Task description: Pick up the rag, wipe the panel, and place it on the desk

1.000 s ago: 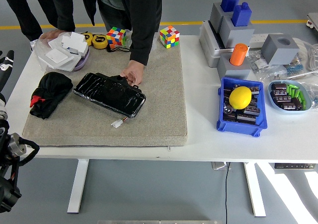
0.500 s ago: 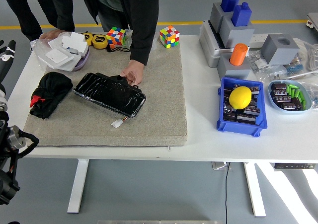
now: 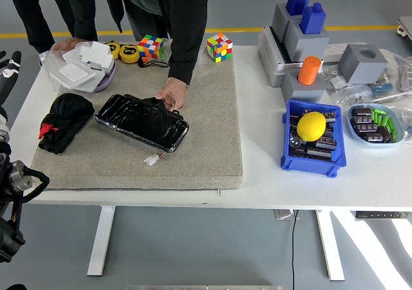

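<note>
Your rag (image 3: 62, 122), a black cloth with a bit of red showing, lies bunched at the left end of the grey mat (image 3: 206, 148). Just beside it to the right, the glossy black panel (image 3: 143, 121) sits slanted on the same mat, a small white connector (image 3: 152, 159) trailing off its near edge. A person's hand (image 3: 172, 96) rests on the panel's far right corner, so that end is occupied. Behind the rag you have a bowl of white boxes (image 3: 82, 70), tape rolls and two puzzle cubes (image 3: 150, 47). Your left arm (image 3: 13, 193) waits at the left edge, off the table; you cannot tell how its fingers stand. Well to the right sit a blue bin (image 3: 313, 150) with a yellow ball (image 3: 311, 126).
</note>
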{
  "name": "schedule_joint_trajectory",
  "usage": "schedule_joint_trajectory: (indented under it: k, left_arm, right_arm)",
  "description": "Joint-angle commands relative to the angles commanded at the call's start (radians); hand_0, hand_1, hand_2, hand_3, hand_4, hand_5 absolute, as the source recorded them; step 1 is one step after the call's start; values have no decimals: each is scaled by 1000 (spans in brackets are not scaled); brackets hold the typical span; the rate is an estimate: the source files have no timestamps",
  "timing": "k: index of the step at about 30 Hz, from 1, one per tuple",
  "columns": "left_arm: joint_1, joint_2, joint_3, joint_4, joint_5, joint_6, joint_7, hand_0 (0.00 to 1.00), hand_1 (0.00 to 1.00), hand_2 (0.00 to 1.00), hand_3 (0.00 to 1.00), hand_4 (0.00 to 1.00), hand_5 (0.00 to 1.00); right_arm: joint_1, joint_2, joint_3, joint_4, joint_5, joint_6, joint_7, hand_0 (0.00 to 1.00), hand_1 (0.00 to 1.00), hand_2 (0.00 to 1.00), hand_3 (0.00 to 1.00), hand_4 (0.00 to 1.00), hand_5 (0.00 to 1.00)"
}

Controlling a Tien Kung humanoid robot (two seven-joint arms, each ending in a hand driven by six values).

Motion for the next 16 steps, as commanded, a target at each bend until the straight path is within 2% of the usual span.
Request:
schedule_joint_trajectory:
  k: [16]
  left_arm:
    - [-8, 4, -4, -1, -2, -1, 4, 558, 659, 684, 688, 927, 303]
  right_arm:
    - [5, 1, -12, 6, 10, 0, 1, 533, 553, 490, 522, 888, 351]
